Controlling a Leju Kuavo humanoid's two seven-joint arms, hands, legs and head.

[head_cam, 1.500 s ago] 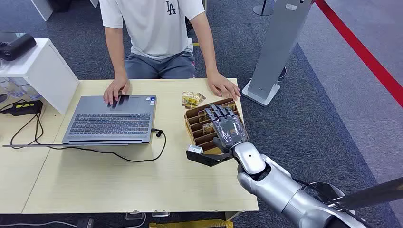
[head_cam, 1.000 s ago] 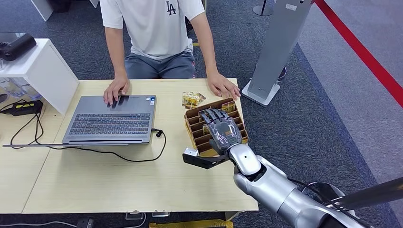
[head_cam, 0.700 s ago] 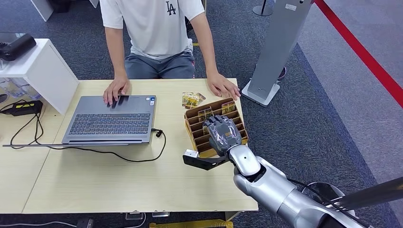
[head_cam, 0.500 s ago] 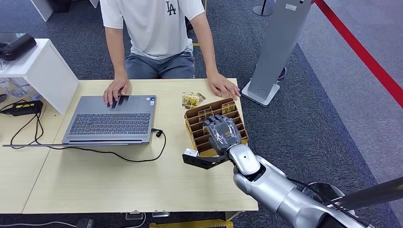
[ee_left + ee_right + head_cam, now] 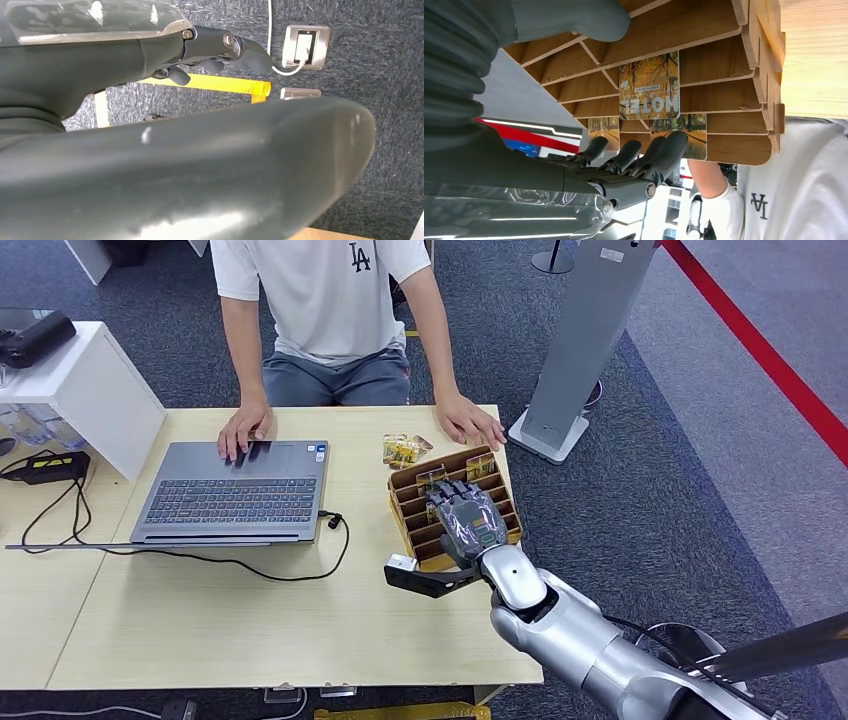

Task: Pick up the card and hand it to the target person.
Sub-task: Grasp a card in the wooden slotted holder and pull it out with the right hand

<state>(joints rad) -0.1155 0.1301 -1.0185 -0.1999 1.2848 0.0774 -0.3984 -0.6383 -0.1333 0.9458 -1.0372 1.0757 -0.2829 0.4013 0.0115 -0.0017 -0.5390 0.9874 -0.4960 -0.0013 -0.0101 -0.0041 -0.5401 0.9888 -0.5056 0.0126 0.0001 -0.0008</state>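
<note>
A brown slotted card rack [image 5: 405, 502] stands on the wooden table [image 5: 250, 620] near its right edge. Cards with an autumn-tree picture stand in it, one [image 5: 432, 480] just beyond my fingertips. My right hand [image 5: 466, 520] hovers over the rack, palm down, holding nothing. In the right wrist view a "HOTEL" card [image 5: 649, 87] sits in its slot between my thumb [image 5: 574, 20] and my fingers [image 5: 664, 147], touching neither. The person [image 5: 330, 300] sits across the table, one hand [image 5: 470, 423] flat near the rack. My left hand [image 5: 220, 45] hangs over the floor, fingers loose and holding nothing.
A few loose cards [image 5: 404, 448] lie just beyond the rack. An open laptop [image 5: 235, 490] with a black cable [image 5: 300, 565] takes the table's left half. A white shelf [image 5: 90, 390] stands far left. A grey stand [image 5: 580, 340] rises right of the table.
My right hand has drawn back a little over the rack and its fingers have bent downward. In the last half second it has stayed in place, but its fingers have partly straightened again. The person's hands have stayed put.
</note>
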